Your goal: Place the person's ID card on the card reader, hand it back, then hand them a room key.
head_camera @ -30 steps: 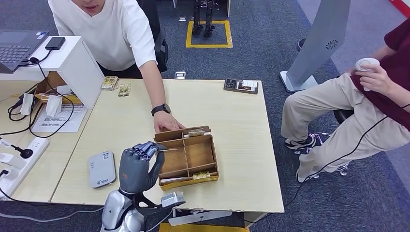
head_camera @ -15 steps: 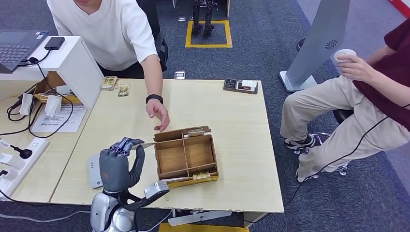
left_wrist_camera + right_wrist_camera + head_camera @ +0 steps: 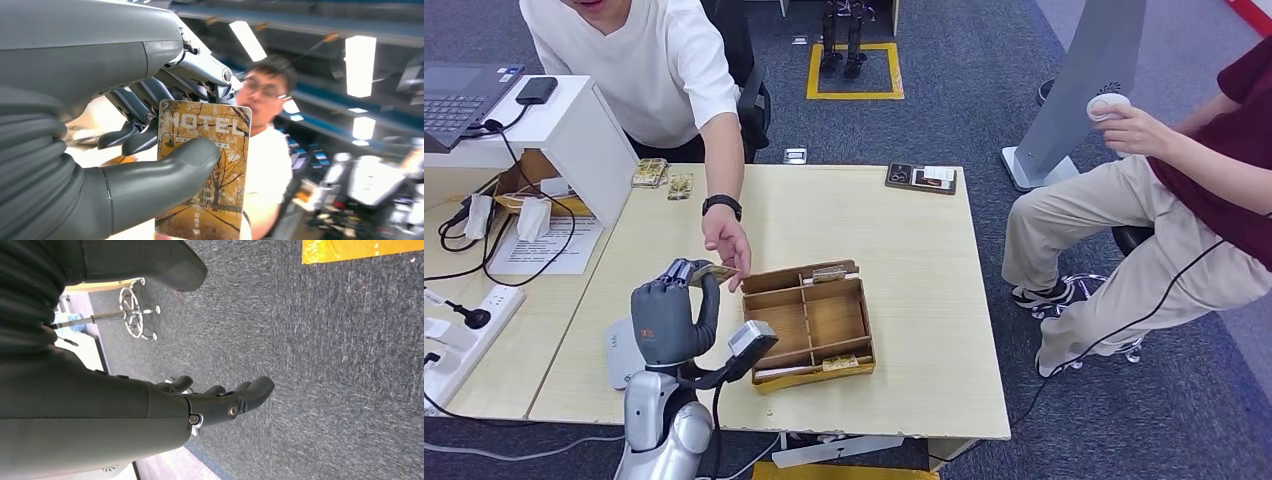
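Left robot hand [image 3: 667, 318] pinching autumn-print HOTEL key card [image 3: 205, 170], carrying it over pale wooden worktop [image 3: 904, 260] near person's reaching hand [image 3: 727, 243]. Final handover step; next, probably releasing into their fingers. Right robot hand [image 3: 220, 402] hanging, fingers apart.

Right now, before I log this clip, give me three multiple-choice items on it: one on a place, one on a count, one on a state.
1. Where does the card reader lie?
A. Inside the wooden tray
B. On the table, partly behind the left hand
C. On the laptop

2. How many people show in the head view?
A. One
B. Two
C. Three

3. What is the left hand doing?
A. Holding a room key card
B. Resting flat on the table
C. Gripping the wooden tray

Answers: 1 B, its white shell shows beside the wrist. 2 B, one in white, one in maroon. 3 A, the thumb presses a card printed HOTEL.
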You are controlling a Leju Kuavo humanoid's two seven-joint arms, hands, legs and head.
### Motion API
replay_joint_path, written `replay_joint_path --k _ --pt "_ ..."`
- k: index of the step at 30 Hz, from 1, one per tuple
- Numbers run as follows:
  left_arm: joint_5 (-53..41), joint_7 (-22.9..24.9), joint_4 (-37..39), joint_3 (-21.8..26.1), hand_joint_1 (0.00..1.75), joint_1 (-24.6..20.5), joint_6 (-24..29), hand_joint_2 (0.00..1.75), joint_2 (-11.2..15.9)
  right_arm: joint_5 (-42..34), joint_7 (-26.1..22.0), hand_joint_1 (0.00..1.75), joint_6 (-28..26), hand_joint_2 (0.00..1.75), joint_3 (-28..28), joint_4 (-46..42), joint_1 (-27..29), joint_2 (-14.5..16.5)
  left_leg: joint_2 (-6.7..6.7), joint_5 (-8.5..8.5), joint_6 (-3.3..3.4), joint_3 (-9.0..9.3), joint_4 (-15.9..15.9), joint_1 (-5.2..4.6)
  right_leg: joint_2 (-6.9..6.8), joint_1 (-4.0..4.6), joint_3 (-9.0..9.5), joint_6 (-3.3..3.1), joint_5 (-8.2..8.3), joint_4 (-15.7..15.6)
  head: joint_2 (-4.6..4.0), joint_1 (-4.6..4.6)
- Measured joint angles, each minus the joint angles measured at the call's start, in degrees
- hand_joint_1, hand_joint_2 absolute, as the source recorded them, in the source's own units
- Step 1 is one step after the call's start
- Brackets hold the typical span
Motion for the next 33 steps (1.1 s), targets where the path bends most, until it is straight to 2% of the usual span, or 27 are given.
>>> replay_joint_path --k 2,5,9,13,23,30,33 --pt "-0.57 2.39 1.23 -0.4 1.75 -1.43 0.0 1.75 0.03 0.23 0.03 0.0 0.05 1.75 0.02 0.01 -0.03 0.0 -0.01 0.02 0.02 -0.02 0.0 0.0 -0.02 0.0 0.01 0.0 0.01 0.0 0.0 0.02" --pt "-1.84 9.55 6.69 -2.56 1.75 -7.31 0.0 1.75 0.49 0.88 0.21 0.0 0.06 1.75 0.14 0.02 -0.23 0.0 -0.02 0.06 0.05 -0.05 0.01 0.0 -0.02 0.0 0.01 0.01 0.04 0.0 0.01 0.03" --pt "-1.08 15.07 14.69 -6.08 0.0 -14.17 0.0 1.75 1.54 1.34 0.54 0.0 -0.02 1.75 0.26 0.02 -0.32 0.0 -0.01 0.05 0.05 -0.07 0.01 -0.01 -0.01 0.0 0.0 0.02 0.05 0.0 0.0 0.03" --pt "-0.77 16.63 16.75 -8.08 0.0 -14.96 0.01 1.75 1.97 1.36 0.6 0.0 0.0 1.75 0.26 0.02 -0.31 0.0 -0.01 0.05 0.05 -0.07 0.01 -0.01 0.0 0.0 -0.01 0.02 0.05 0.0 0.01 0.03" --pt "0.01 16.51 18.17 -9.63 0.0 -15.11 0.05 1.75 2.5 1.28 0.67 0.0 -0.05 1.75 0.26 0.02 -0.3 0.0 -0.01 0.05 0.05 -0.08 0.01 0.0 0.0 0.0 -0.01 0.02 0.05 0.0 0.01 0.02" --pt "1.23 13.64 17.29 -9.64 0.0 -14.79 0.09 1.75 2.62 1.22 0.94 0.0 -0.09 1.75 0.26 0.02 -0.26 0.0 -0.01 0.05 0.05 -0.09 0.01 0.0 -0.01 0.0 -0.01 0.02 0.05 0.0 0.0 0.02" --pt "3.35 10.01 15.85 -9.48 0.0 -14.23 0.1 1.75 2.43 1.12 0.94 0.0 -0.11 1.75 0.26 0.02 -0.26 0.0 -0.02 0.05 0.05 -0.1 0.01 0.0 -0.01 0.0 -0.01 0.02 0.05 0.0 0.01 0.02"
